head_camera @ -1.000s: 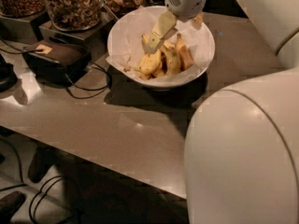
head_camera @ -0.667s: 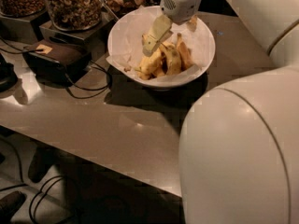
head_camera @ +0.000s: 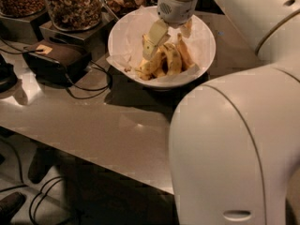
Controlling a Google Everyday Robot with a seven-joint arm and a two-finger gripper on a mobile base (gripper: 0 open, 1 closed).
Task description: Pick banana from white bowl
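The white bowl stands on the table at the top centre, lined with crumpled white paper. Several bananas lie in it. A yellow banana with brown freckles lies in the middle, with an orange-tinted banana beside it on the right. My gripper hangs over the bowl, just above the bananas. It is open, with one finger at the left of the bunch and the other finger at the right. It holds nothing.
Glass jars of nuts stand at the back left on dark stands. A black box with cables lies left of the bowl. My arm's large white body fills the right foreground. The table's front edge runs diagonally.
The gripper has shifted slightly left over the bowl, and the arm's body in the foreground has moved left too. The bananas have not moved.
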